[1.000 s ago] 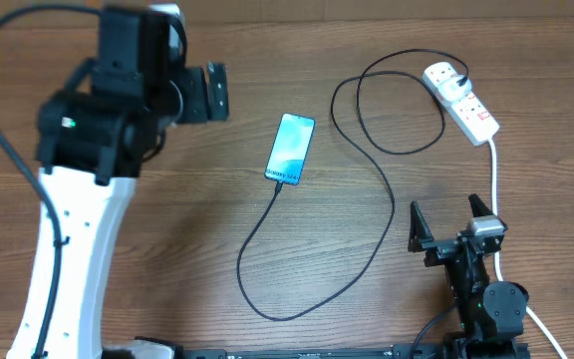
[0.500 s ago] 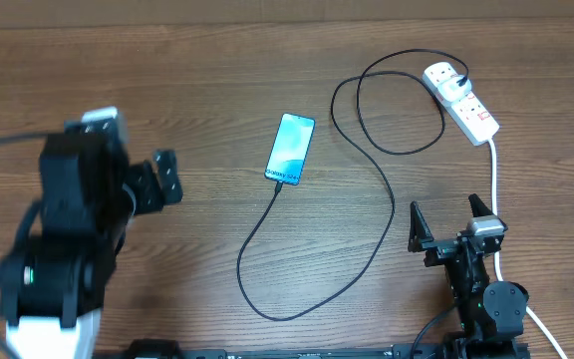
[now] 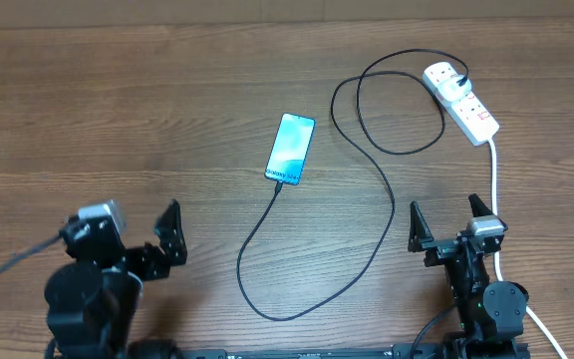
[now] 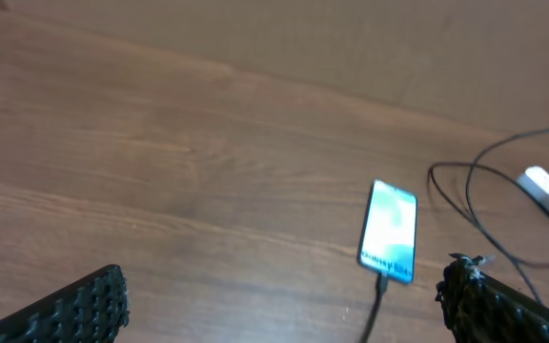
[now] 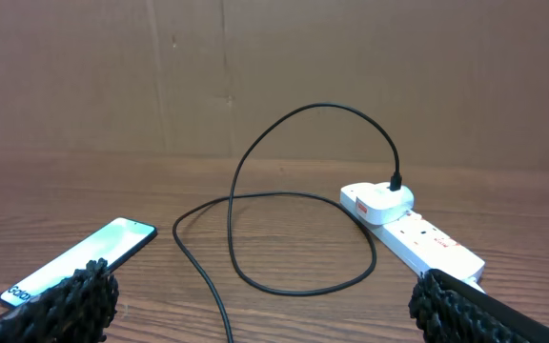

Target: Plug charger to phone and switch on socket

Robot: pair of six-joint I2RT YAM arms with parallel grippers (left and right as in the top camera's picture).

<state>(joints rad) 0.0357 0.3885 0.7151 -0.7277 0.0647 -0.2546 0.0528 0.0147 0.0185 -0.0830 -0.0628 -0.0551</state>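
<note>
The phone (image 3: 290,149) lies face up mid-table with its blue-teal screen lit. It also shows in the left wrist view (image 4: 390,232) and the right wrist view (image 5: 79,257). The black charger cable (image 3: 387,214) has its tip in the phone's near end. It loops across the table (image 5: 198,266) to a plug (image 3: 444,75) seated in the white socket strip (image 3: 463,103) at the far right. My left gripper (image 3: 167,244) is open and empty at the near left, well short of the phone. My right gripper (image 3: 446,214) is open and empty at the near right.
The socket's thick white cord (image 3: 493,179) runs down the right side past my right gripper. A brown cardboard wall (image 5: 274,67) stands behind the table. Bare wood lies between my left gripper and the phone.
My left arm has pulled back from high at the far left to the near left edge, still well above the table. The phone, cable, socket and right arm have not moved.
</note>
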